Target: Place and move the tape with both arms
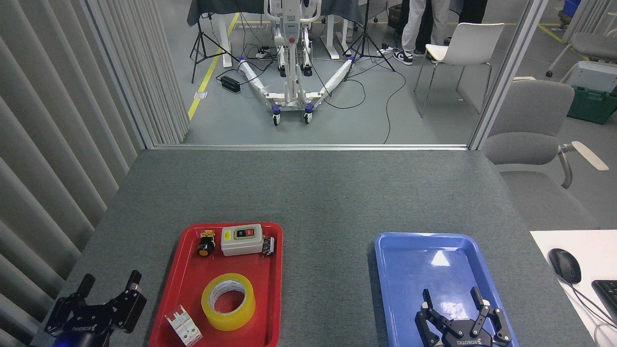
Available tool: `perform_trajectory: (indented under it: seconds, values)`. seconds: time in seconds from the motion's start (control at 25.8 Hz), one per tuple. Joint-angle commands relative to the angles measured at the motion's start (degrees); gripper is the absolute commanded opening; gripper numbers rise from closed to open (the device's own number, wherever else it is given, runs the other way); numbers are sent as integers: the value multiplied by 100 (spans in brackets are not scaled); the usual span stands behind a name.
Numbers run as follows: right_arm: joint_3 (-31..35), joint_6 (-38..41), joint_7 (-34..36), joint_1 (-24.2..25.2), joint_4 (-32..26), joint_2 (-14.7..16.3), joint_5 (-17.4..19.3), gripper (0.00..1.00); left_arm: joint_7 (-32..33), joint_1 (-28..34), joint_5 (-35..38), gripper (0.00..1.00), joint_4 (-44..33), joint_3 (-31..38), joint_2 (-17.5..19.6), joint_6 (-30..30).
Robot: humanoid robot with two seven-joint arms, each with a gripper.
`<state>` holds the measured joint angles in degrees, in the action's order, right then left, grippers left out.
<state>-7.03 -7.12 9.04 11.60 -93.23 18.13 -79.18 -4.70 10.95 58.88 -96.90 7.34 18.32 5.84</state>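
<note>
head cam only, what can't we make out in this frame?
- Left gripper: body cut off by the bottom edge; arm out of frame.
- Right gripper: base cut off by the bottom edge, over the blue tray.
- Tape: far outer wall hidden by the roll itself.
- Switch box: label text too small to read.
- Person: cut off above the legs by the top edge.

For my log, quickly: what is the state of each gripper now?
Left gripper: open, holding nothing.
Right gripper: open, holding nothing.
</note>
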Motion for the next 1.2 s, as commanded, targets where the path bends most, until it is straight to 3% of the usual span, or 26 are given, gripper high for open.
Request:
perform_trajectory:
  seconds: [0.0,0.35,0.66,0.77,0.89,0.97,1.16]
  values:
    - [0,-9,1,0,-2,6,-1,100,118,-32,-9,100,-58,-75,40,-144]
    - [0,-18,1,0,7,6,-1,100,224,-58,-386,100,-75,-92,92,-232]
    - [-9,-26,1,-9,-2,15,8,100,1761,-691,-422,100,-40,-452,251,75]
    - [-9,-26,1,-9,-2,15,-1,100,2737,-1034,-430,100,-5,-496,339,339]
    - [-9,-26,1,-9,-2,15,-1,100,4029,-1491,-448,100,57,-690,901,902]
    - [-9,-26,1,-9,-2,15,-1,100,4539,-1860,-448,100,127,-980,1279,1394]
    - [-9,-35,1,-9,-2,24,-1,100,4618,-2537,-483,100,716,-1613,1674,2396]
